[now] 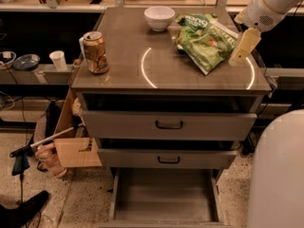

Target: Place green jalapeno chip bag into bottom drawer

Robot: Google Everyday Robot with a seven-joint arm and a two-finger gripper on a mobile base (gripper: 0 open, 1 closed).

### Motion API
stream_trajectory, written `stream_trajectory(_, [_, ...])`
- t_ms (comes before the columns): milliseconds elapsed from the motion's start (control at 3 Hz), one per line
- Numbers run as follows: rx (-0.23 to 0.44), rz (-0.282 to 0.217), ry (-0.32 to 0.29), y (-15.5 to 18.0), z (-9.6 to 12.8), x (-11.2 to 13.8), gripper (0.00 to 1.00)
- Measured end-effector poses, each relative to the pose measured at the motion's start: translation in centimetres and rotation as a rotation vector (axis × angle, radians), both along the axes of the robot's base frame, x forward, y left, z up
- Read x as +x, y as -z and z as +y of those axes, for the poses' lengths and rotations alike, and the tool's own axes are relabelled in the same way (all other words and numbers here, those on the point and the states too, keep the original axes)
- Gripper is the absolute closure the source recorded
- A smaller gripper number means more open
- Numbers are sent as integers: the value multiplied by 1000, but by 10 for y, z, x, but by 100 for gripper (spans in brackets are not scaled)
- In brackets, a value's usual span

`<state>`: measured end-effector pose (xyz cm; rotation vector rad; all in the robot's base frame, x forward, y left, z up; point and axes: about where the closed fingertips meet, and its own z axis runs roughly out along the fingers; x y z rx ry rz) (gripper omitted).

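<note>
The green jalapeno chip bag (210, 45) lies flat on the right half of the cabinet top, its whitish edge strip toward the right. A smaller, brighter green bag with white lettering (194, 21) lies partly under its far end. My gripper (244, 47) hangs from the white arm at the top right, just right of the jalapeno bag and close above the cabinet top, holding nothing. The bottom drawer (164, 204), a plain grey tray, is pulled open and holds nothing.
A white bowl (159, 17) stands at the back of the top and a drink can (96, 52) at its left edge. Two wider drawers with black handles (169, 125) are partly open. A white robot body (278, 175) fills the lower right. A cardboard box (71, 144) sits on the floor at the left.
</note>
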<state>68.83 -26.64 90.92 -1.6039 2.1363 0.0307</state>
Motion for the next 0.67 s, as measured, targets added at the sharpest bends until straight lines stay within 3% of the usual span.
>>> stream_trajectory(333, [131,19,-24,10,14,6,0])
stream_trajectory(667, [204,25,-50,14,28,12,0])
